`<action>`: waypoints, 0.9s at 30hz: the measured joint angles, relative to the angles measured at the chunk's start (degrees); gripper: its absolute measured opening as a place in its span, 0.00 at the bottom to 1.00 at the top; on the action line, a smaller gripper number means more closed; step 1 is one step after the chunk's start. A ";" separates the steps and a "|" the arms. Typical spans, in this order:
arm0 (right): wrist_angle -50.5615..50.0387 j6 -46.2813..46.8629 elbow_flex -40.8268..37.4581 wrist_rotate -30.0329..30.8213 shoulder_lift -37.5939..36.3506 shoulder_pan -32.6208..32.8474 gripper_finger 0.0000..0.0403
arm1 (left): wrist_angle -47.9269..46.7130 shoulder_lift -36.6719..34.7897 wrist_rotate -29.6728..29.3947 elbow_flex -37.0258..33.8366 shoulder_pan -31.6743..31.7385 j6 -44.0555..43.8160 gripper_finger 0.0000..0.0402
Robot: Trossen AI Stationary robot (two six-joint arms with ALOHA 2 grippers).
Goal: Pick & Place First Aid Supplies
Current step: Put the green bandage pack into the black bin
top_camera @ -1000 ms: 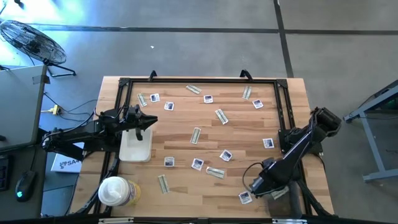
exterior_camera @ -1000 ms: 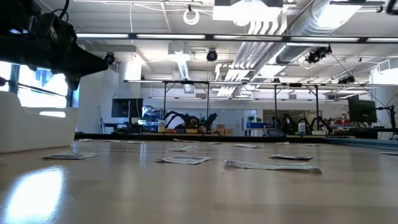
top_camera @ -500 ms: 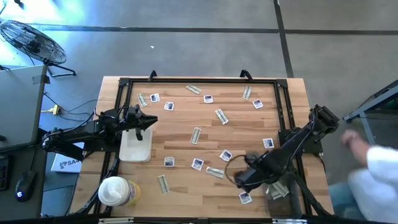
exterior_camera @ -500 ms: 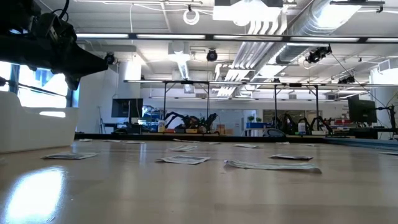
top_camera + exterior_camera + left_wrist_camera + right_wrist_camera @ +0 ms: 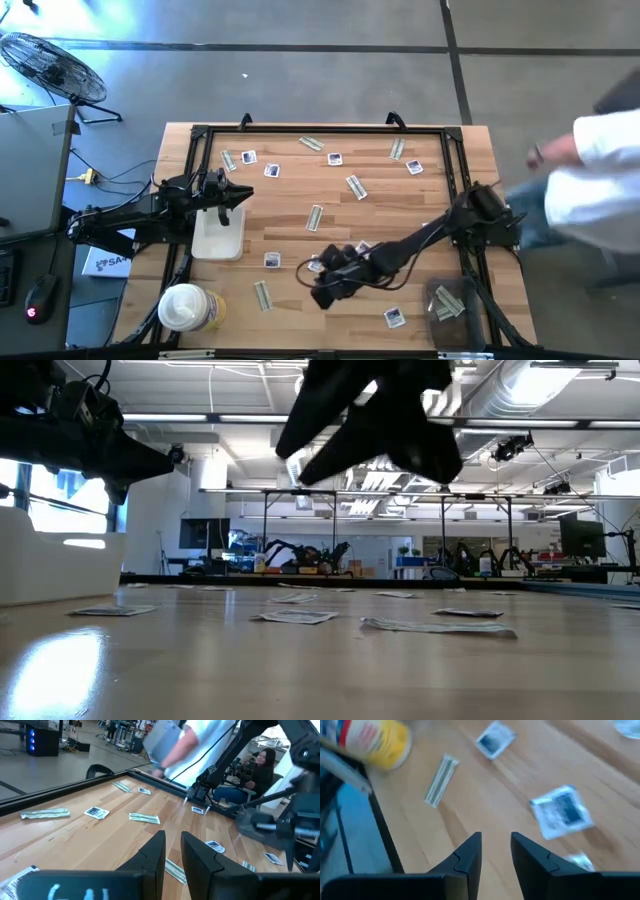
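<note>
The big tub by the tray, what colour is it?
Yellow tub with white lid; high view.

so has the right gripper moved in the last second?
Yes. In the high view the right gripper has swung from the table's right front corner toward the middle of the table, now near the square packet. Nothing is held.

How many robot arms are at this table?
2. The left arm is at the table's left edge, fingers above the white tray; the right arm reaches from the right edge over packets mid-table.
</note>
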 joint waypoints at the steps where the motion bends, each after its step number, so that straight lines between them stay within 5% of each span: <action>1: 0.06 -2.50 0.00 -0.56 0.86 0.03 0.24 | 0.00 0.01 0.00 -0.02 0.00 0.00 0.15; 6: -3.77 -10.99 -0.07 -0.65 3.63 1.18 0.25 | 0.00 0.02 0.00 0.00 -0.01 0.00 0.15; 14: -5.88 -11.81 -1.33 2.49 3.89 1.84 0.25 | 0.00 0.00 0.00 0.00 -0.01 0.00 0.15; 27: 4.48 -16.73 -10.59 1.79 3.93 1.53 0.24 | -0.02 0.00 0.00 -0.02 0.01 0.00 0.15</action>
